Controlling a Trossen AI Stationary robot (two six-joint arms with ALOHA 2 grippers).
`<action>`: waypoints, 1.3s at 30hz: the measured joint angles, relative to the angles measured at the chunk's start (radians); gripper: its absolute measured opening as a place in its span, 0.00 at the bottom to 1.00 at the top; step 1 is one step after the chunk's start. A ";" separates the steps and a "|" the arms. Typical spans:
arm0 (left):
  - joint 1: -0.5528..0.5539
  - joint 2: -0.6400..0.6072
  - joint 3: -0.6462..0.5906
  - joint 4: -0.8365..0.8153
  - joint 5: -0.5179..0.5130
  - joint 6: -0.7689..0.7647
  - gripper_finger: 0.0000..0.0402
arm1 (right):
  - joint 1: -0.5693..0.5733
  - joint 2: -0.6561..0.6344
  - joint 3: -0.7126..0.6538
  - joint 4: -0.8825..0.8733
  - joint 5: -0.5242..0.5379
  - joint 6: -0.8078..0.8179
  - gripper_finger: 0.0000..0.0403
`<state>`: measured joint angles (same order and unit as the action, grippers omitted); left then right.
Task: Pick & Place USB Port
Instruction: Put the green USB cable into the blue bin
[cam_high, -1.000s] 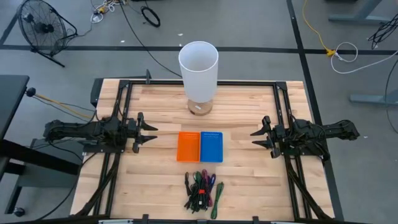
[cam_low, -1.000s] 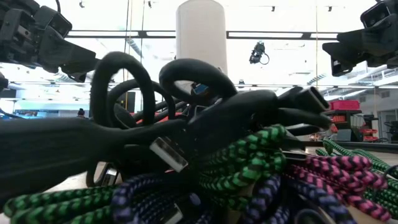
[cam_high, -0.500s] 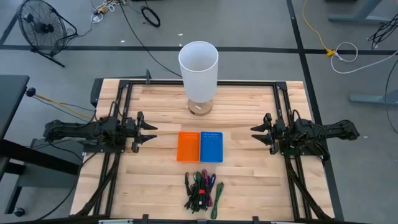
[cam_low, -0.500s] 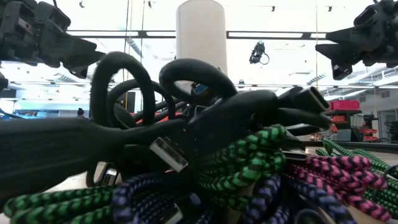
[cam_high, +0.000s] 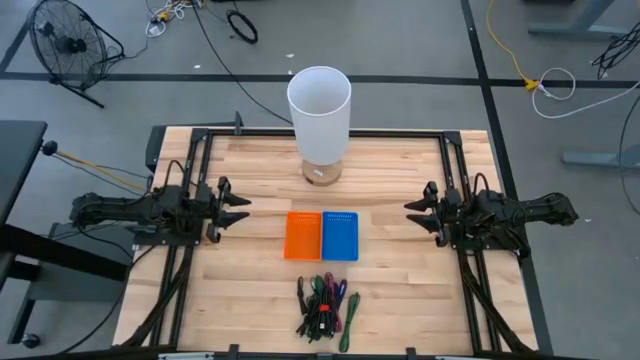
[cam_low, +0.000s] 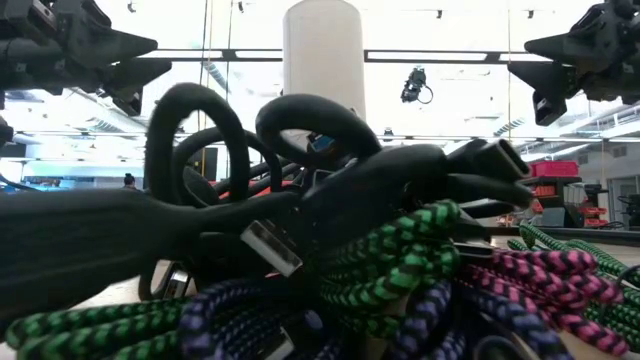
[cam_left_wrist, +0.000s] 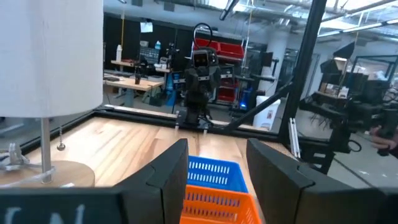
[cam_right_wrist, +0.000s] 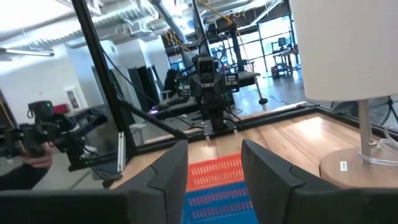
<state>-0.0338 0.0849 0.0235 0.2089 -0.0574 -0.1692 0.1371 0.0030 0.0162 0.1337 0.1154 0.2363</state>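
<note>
A pile of USB cables, black and braided green, purple and pink, lies on the table near its front edge and fills the low view. An orange bin and a blue bin stand side by side at the table's middle. My left gripper hovers open at the table's left, pointing level toward the bins. My right gripper hovers open at the right, facing them. Nothing is between the fingers of either.
A white lamp stands on a round wooden base at the far middle, behind the bins. A black frame runs along the table's edges. Bare wood lies between each gripper and the bins.
Both grippers have tipped up from a slight downward slant to about level and rolled a little about their own axes, staying where they were. Their fingers have kept the same gap. The cables and bins have not moved.
</note>
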 joint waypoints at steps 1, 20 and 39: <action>0.000 0.000 0.000 0.001 0.000 -0.003 0.42 | 0.000 0.000 0.000 0.002 0.000 0.000 0.38; 0.000 0.000 0.001 -0.003 -0.130 0.009 0.42 | 0.053 0.334 0.097 0.393 -0.057 0.072 0.36; 0.000 0.001 0.002 -0.035 -0.084 -0.002 0.42 | 0.260 1.347 0.846 -0.254 -0.187 0.242 0.33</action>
<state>-0.0338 0.0860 0.0252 0.1738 -0.1417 -0.1713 0.3972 1.3499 0.8622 -0.1201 -0.0719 0.4786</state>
